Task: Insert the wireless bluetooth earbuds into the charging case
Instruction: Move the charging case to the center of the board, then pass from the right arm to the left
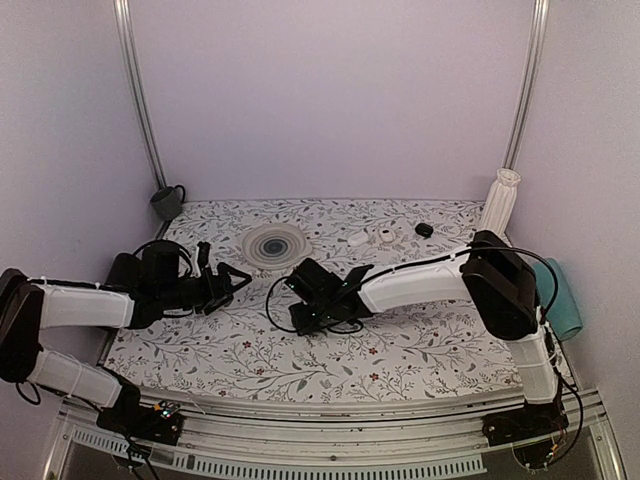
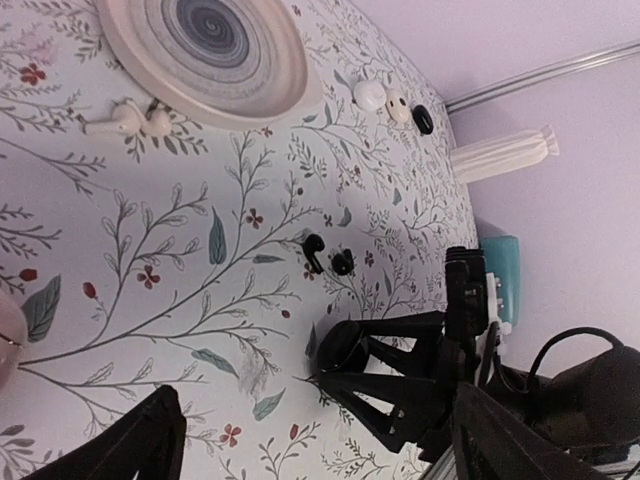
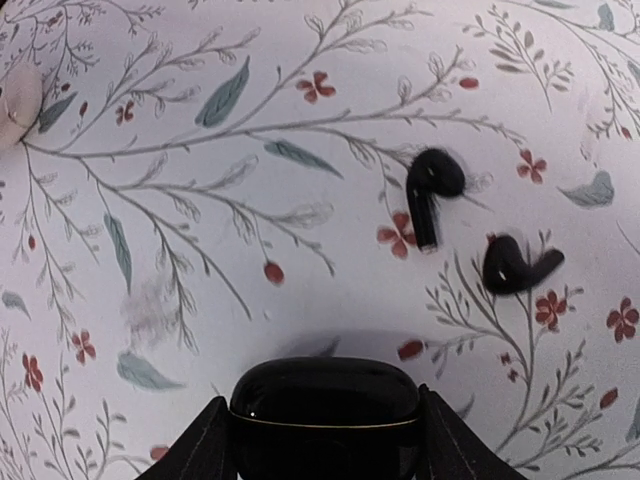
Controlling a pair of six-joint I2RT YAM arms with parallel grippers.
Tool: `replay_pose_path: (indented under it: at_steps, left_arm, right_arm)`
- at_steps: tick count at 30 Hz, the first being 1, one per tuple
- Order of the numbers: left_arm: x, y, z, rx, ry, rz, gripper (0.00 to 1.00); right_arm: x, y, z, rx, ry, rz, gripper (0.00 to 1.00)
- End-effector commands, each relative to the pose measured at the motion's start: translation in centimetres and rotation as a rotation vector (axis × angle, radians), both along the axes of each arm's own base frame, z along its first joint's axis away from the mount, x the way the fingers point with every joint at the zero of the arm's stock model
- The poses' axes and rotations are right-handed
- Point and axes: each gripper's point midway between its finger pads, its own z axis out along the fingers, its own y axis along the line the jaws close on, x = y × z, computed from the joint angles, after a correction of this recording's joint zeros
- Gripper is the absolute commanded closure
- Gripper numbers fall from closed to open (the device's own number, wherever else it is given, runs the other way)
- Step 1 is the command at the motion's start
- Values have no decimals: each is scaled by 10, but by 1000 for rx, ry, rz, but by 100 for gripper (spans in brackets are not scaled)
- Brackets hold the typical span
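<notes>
Clearly, both earbuds (image 3: 435,195) outside charging case (image 3: 325,415).

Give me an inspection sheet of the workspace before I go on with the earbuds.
Surface: floral cloth, lying flat.
Job's things: charging case, lid closed, between the right gripper's fingers; two black earbuds loose on the cloth beyond it, apart.
Clutter: spiral plate; white earbuds beside it; two white cases; small black lump.
Grippers: left gripper open, empty; right gripper appears closed on the case's sides.
Cables: black cable loop hanging from the right gripper above the cloth.
Surroundings: grey cup, white ribbed column, teal object at the edges.
</notes>
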Motion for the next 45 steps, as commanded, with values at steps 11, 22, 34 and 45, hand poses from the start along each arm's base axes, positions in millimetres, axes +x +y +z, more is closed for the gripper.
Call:
replay_pose_path:
  at_steps: [11,22,34,45]
  left_arm:
    - [-29,-80,-27,-206,160,-134,30]
    - [-40,-128,-51,-177,236,-259,42]
    - [-48,-142,-67,-145,277,-313,51]
    - [-52,-145,-76,-147,328,-325,63]
  right_arm:
    - [-31,-11,43,345,-63,131,49]
    - [-35,-8,48,385,-87,185,48]
    - [-34,-5,48,383,-93,196,48]
    - [-33,-4,53,366,-130,234,47]
